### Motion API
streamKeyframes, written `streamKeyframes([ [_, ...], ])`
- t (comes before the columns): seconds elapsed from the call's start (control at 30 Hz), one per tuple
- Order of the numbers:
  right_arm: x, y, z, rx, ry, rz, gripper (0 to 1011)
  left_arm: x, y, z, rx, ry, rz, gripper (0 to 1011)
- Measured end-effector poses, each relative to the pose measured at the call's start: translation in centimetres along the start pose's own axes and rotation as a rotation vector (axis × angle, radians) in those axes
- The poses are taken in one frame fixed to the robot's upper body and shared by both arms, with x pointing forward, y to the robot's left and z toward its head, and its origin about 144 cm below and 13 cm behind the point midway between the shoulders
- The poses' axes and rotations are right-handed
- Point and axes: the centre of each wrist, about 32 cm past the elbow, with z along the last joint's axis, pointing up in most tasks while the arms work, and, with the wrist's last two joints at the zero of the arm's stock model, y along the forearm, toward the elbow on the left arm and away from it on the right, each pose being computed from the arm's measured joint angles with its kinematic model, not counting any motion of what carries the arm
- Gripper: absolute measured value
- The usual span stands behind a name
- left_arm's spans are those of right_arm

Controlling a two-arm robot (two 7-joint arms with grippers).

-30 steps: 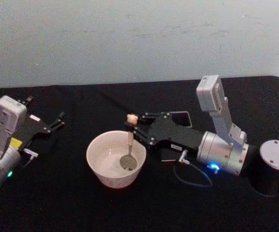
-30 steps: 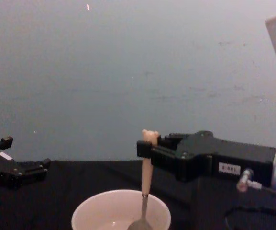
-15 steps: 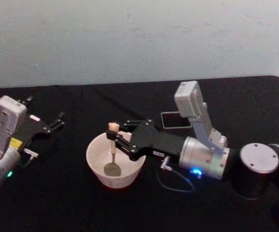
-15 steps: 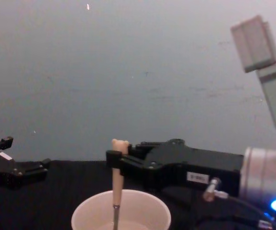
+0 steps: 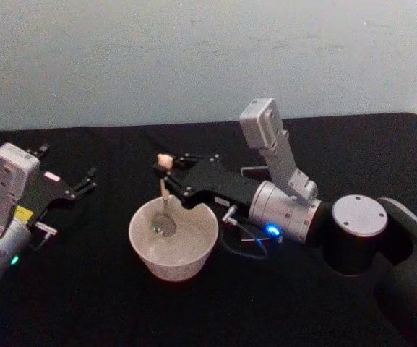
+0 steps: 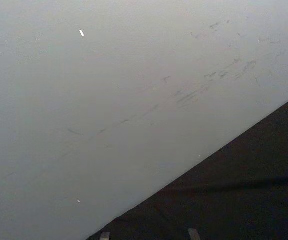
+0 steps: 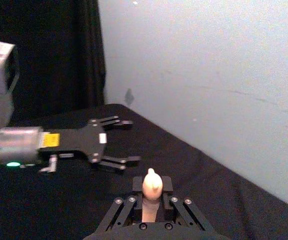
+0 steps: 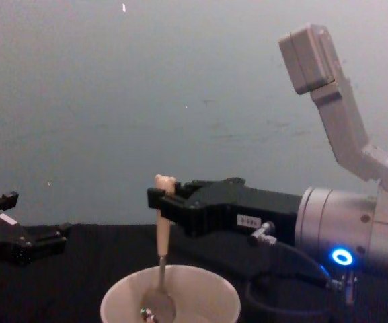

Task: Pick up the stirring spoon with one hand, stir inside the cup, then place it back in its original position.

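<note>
The white cup (image 5: 168, 266) stands on the black table in front of me, and also shows low in the chest view (image 8: 210, 296). My right gripper (image 5: 170, 170) is shut on the cream handle of the stirring spoon (image 5: 164, 195), just under its bear head. The spoon hangs nearly upright with its metal bowl inside the cup near the far left wall (image 8: 160, 222). In the right wrist view the bear head (image 7: 152, 184) pokes up between the shut fingers. The dark holder (image 5: 253, 172) is mostly hidden behind my right arm. My left gripper (image 5: 85, 181) rests open at the table's left.
The black cloth covers the whole table, with a pale wall behind it. My right arm's thick body (image 5: 353, 231) and a loose cable (image 5: 241, 242) lie just right of the cup. My left gripper (image 7: 134, 141) lies beyond the spoon in the right wrist view.
My right gripper has carried the spoon from the cup's right side across to its left and then toward the far rim. The spoon's bowl swept through the cup. The left arm stayed still.
</note>
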Motion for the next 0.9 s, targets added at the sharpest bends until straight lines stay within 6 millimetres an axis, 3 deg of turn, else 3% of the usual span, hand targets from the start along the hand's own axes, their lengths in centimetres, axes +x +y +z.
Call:
streamKeyframes([
  [0.2, 0.9, -0.5, 0.1, 0.002, -0.009, -0.029, 215, 0.0, 0.0, 0.0, 0.0, 0.0, 0.0, 1001],
  [0.47, 1.7, -2.8, 0.1, 0.001, -0.02, -0.029, 215, 0.0, 0.0, 0.0, 0.0, 0.0, 0.0, 1001],
  [0.9, 0.3, -5.6, -0.1, -0.016, -0.004, 0.057, 215, 0.0, 0.0, 0.0, 0.0, 0.0, 0.0, 1001],
])
